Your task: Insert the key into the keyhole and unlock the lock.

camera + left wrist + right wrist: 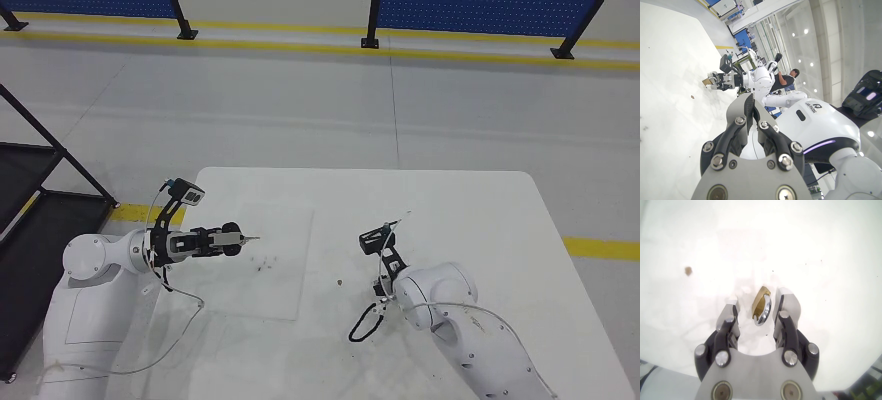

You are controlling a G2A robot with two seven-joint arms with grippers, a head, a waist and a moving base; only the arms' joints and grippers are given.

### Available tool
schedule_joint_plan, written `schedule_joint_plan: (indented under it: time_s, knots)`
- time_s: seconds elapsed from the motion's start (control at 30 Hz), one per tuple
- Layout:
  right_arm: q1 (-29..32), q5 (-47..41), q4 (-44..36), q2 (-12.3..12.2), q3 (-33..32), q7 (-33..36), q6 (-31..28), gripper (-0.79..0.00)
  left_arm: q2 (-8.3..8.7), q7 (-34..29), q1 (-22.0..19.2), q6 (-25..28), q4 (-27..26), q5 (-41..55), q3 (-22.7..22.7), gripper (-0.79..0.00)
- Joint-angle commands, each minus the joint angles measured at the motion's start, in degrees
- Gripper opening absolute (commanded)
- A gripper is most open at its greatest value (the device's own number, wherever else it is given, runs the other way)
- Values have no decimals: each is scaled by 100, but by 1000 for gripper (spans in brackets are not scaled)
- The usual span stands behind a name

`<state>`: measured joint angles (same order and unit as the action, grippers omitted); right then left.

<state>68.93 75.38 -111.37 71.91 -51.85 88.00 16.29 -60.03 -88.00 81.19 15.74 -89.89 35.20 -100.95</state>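
A brass padlock [759,306] with a chrome shackle stands on edge on the white table [460,210]. My right gripper [758,296] is open, one finger on each side of the padlock, and the gap on one side is plain to see. In the left wrist view the same right gripper [710,83] is low over the table with the padlock [706,81] at its tips. My left gripper [240,240] hovers over the table's left part, pointing toward the right arm. It is shut on a thin key [251,239] that sticks out of its fingertips [748,108].
A thin clear mat [285,225] lies on the table under the left gripper, with small dark marks [265,263] on it. A brown speck [688,270] lies on the table between the two arms. A black rack [30,200] stands off the table's left side.
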Motion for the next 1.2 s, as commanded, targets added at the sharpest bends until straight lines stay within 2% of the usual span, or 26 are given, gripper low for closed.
schedule_joint_plan:
  time_s: [0.0,0.17,0.23,0.3,0.4,0.5,0.73,0.93,1.07,1.17]
  knots:
    - [29,29,-18,6,-18,0,0,-462,0,0,0,0,0,0,0,-785]
    - [92,84,-29,12,-35,0,0,-462,0,0,0,0,0,0,0,-785]
    - [104,67,-7,10,-57,0,0,-493,0,0,0,0,0,0,0,-785]
    - [111,63,16,7,-90,0,0,-557,0,0,0,0,0,0,0,-785]
    - [112,50,44,2,-123,0,0,-606,0,0,0,0,0,0,0,-785]
    - [111,43,58,1,-145,0,0,-785,0,0,0,0,0,0,0,-785]
    - [149,-28,41,-1,-228,0,0,-785,0,0,0,0,0,0,0,-785]
    - [287,-468,-525,13,-721,0,1,-785,0,0,0,0,0,0,0,-785]
    - [466,-1272,-892,59,-1362,-76,76,-785,0,0,0,0,0,0,0,-785]
    - [587,-2280,-1094,93,-1833,-321,320,-785,0,0,0,0,0,0,0,-785]
